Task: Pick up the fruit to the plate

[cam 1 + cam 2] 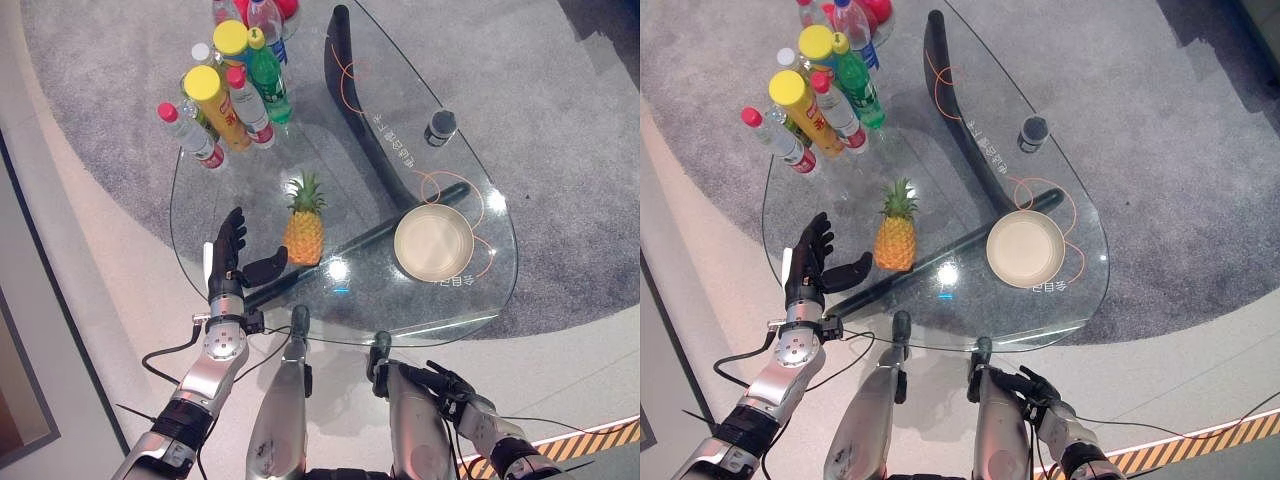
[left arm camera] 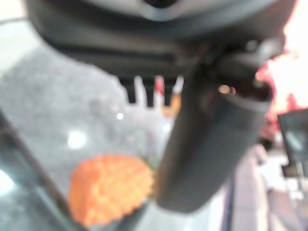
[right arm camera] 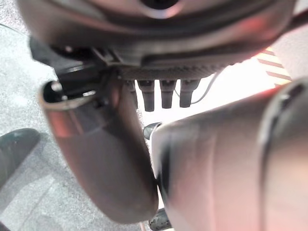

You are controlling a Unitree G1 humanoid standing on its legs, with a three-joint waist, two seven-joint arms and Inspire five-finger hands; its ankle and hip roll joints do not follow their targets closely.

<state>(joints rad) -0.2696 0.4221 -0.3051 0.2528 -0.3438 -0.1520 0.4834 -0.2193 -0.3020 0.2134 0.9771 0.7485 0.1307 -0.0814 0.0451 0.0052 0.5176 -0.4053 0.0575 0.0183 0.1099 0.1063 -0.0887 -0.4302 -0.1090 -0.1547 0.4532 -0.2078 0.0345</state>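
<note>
The glass bench [image 1: 200, 215] is carrying everything. The plate [image 1: 433, 242] is sitting empty on the right, so the job is not done yet. The pineapple [image 1: 304, 230] is lying on its side in the middle, orange with green leaves. The left hand [image 1: 232, 262] is moving just beside it, spread wide, holding nothing. The right hand [image 1: 455, 392] is hanging low, near the bench edge, its fingers relaxed.

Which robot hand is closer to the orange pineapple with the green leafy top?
The left hand, open above the glass table just beside the orange pineapple. The right hand hangs low, off the table's near edge, far from it.
</note>
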